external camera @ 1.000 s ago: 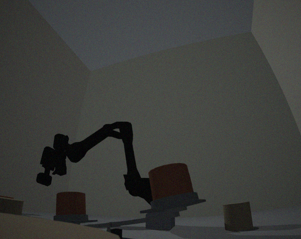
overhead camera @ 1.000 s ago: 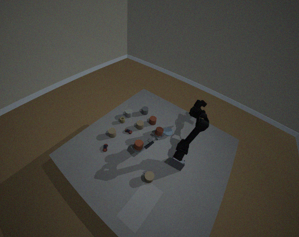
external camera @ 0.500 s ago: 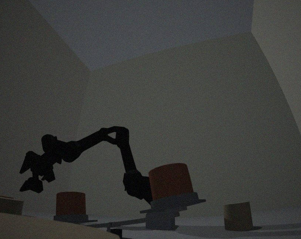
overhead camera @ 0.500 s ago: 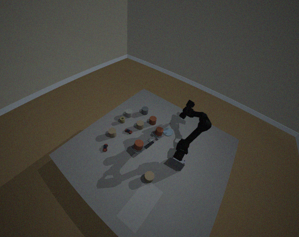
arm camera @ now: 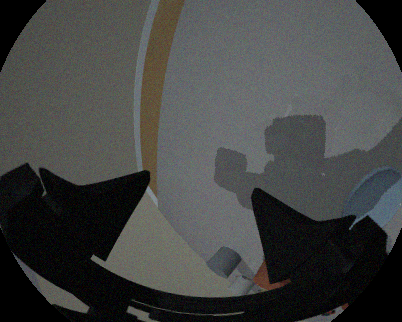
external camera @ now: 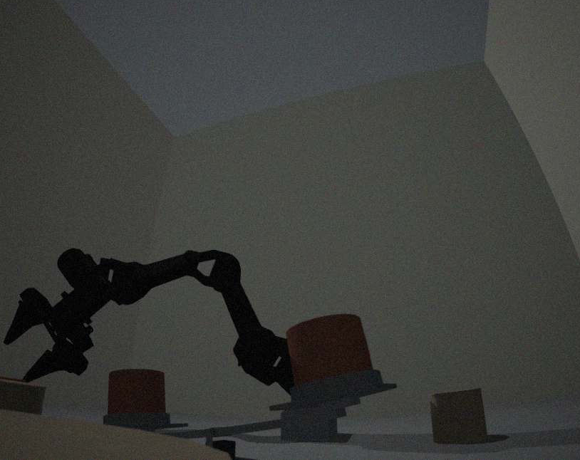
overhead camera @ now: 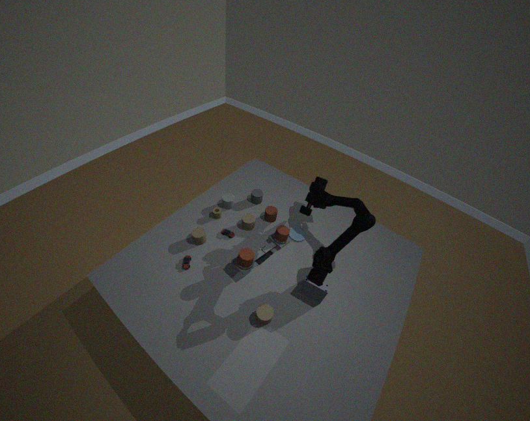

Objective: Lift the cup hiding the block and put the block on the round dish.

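Jaws are spread wide with nothing between them, hanging in the air above the bench, tilted down and well clear of both cups.

No view shows the block, which is hidden under one of the two orange cups. It is probably small, rigid and light, and easy to pinch across two opposite faces once uncovered.

The cups stand on the end pads of the balance [overhead camera: 265, 255]. One cup [overhead camera: 245, 256] is on the end farther from the dish, and the other cup [overhead camera: 281, 232] is just beside the round dish [overhead camera: 297, 236]. From the low exterior view, the beam's tilt is hard to read, so I cannot tell which pad sits lower.

Each cup looks like a stiff, smooth, slightly tapered shell, light and likely slippery. The best hold looks to be across the side walls about halfway up, with a straight lift. A sideways nudge could rock the beam and disturb the other cup.

The dish is pale blue and shows at the right edge of the wrist view. It sits close to one cup, so the lifted cup should be carried away from it.

A third orange cylinder [overhead camera: 270, 213], which is not on the balance, stands near the cup beside the dish. It could be mistaken for one of the pair. Tan and grey cylinders are scattered farther out, and the arm [overhead camera: 349, 227] reaches over from its base.
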